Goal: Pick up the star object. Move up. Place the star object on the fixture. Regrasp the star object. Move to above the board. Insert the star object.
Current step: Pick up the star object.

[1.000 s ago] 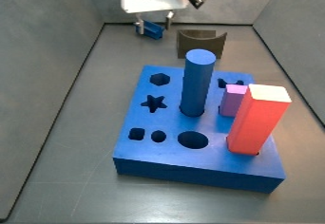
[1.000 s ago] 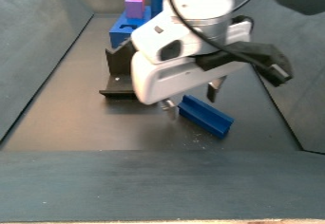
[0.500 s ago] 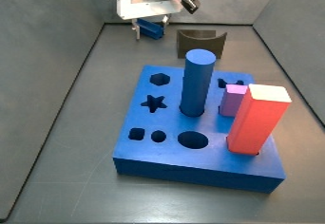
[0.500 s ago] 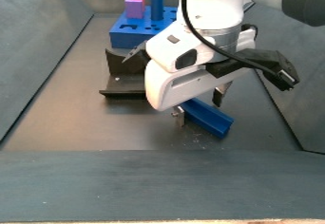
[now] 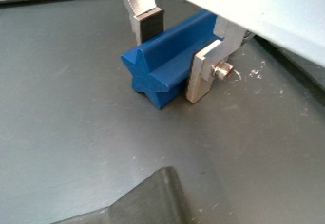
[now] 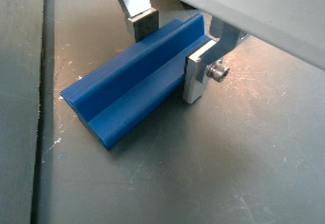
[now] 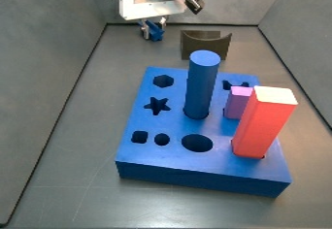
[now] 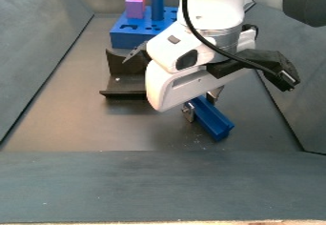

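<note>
**Star peg pinched low on the floor**

The gripper [image 5: 181, 46] sits low over the dark matte floor [image 5: 64, 114], its flat silver jaws closed on the star object [image 5: 165, 62], a slim, ridged blue peg lying on its side. In a side view the peg [image 8: 213, 120] pokes out below the white wrist. The fixture [image 7: 204, 41], a dark notched block, stands near, beyond the thick blue board [image 7: 169, 146] with shaped holes.

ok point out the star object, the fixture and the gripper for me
star object [image 6: 127, 81], in a wrist view, on its long blue upper face.
fixture [image 7: 204, 42], in a side view, on its dark front wall below the notch.
gripper [image 5: 178, 43], in a wrist view, midway between the fingertips, either side of the star object.
</note>
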Tool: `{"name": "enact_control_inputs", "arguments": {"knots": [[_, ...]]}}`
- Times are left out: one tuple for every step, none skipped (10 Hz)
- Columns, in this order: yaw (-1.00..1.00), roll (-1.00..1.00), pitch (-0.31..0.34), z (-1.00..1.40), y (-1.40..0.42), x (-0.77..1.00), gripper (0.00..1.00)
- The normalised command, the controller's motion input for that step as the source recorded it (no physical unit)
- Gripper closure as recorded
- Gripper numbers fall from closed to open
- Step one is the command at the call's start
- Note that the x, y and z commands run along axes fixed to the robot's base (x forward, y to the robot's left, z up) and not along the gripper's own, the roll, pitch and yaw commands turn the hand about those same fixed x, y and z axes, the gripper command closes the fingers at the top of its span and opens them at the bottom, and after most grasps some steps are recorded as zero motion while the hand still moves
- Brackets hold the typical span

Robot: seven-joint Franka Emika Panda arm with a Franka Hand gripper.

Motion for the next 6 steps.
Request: {"name": "enact_control_inputs", "arguments": {"knots": [[0.0,0.0,0.0,0.0,0.0,0.0,1.0],[0.0,0.0,0.0,0.0,0.0,0.0,1.0],[0.0,0.0,0.0,0.0,0.0,0.0,1.0],[0.0,0.0,0.0,0.0,0.0,0.0,1.0],[0.0,0.0,0.0,0.0,0.0,0.0,1.0],[0.0,0.0,0.0,0.0,0.0,0.0,1.0]]}}
